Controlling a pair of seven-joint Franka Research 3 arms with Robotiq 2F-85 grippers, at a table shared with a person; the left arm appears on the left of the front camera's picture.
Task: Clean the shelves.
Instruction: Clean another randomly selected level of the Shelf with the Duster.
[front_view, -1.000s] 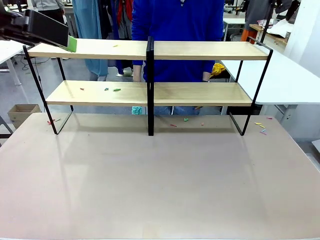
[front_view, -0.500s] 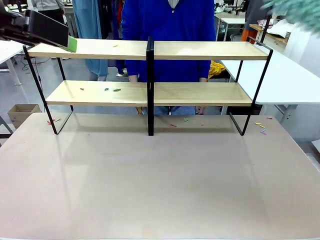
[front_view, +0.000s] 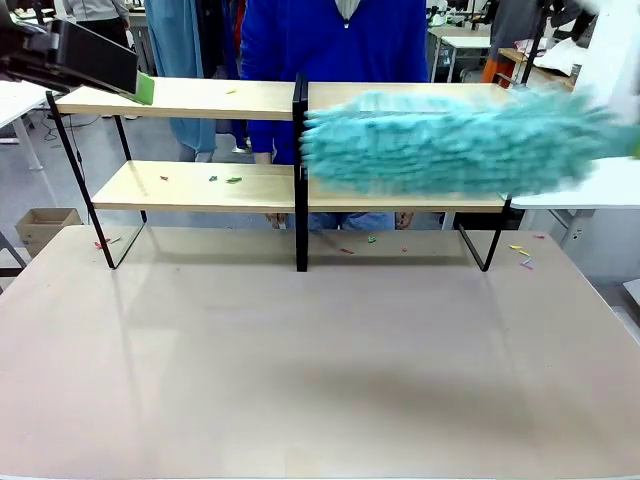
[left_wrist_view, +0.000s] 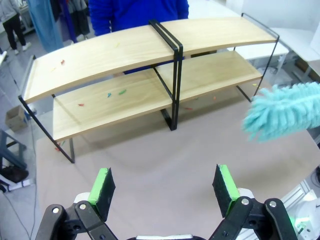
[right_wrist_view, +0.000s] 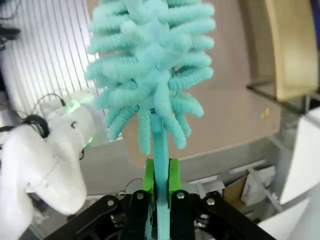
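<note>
Two green pads of the right gripper are clamped on the thin handle of a teal duster, whose fluffy head is stretched ahead of them. The left gripper is held wide apart, and the shelves are seen beyond it, well apart.

No legible writing, label or number shows on the shelves or elsewhere.
</note>
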